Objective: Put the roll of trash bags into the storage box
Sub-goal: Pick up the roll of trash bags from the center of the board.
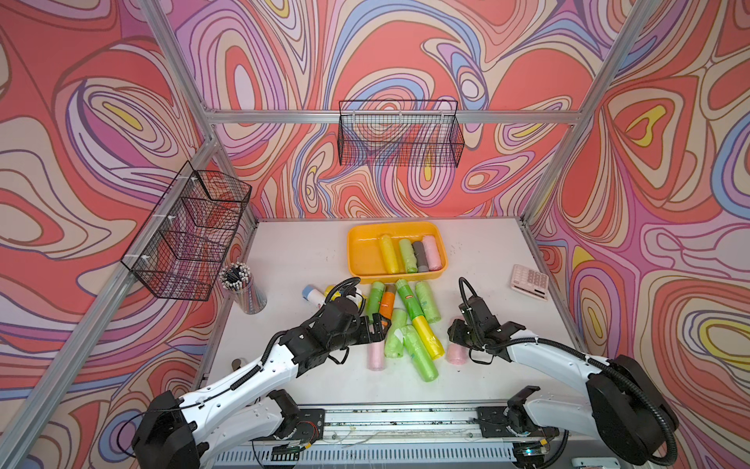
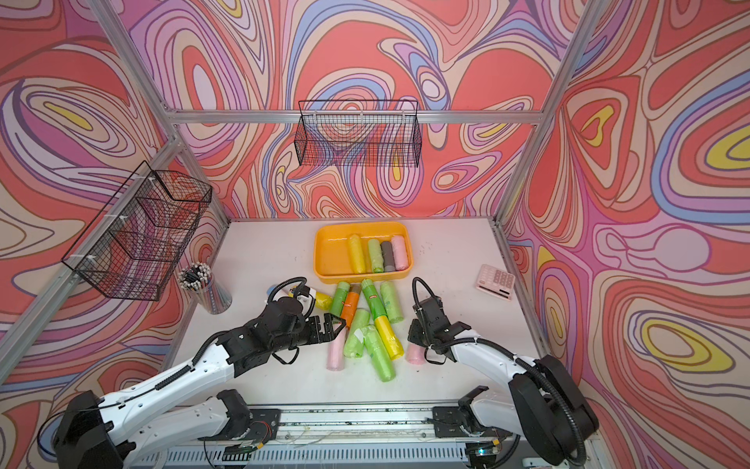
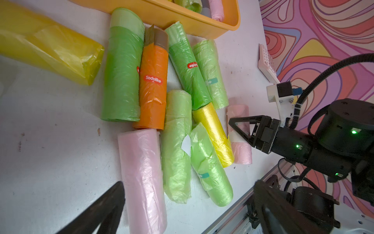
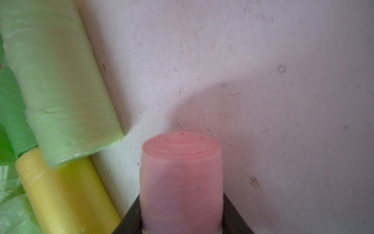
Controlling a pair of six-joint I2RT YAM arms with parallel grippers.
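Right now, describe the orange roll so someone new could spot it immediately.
Start at the orange-yellow storage box at the far side of the table. A heap of trash bag rolls lies just in front; the orange roll lies between two darker green rolls, the only orange one, with a red Sodolike sticker.

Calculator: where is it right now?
In both top views the pink calculator lies near the right edge of the table, right of the storage box.

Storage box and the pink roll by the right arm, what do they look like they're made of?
The storage box looks like moulded plastic: glossy orange-yellow, with rounded corners and light glints. The pink roll seems to be thin plastic film wound tight, translucent and fairly matte; layered rings show at its end.
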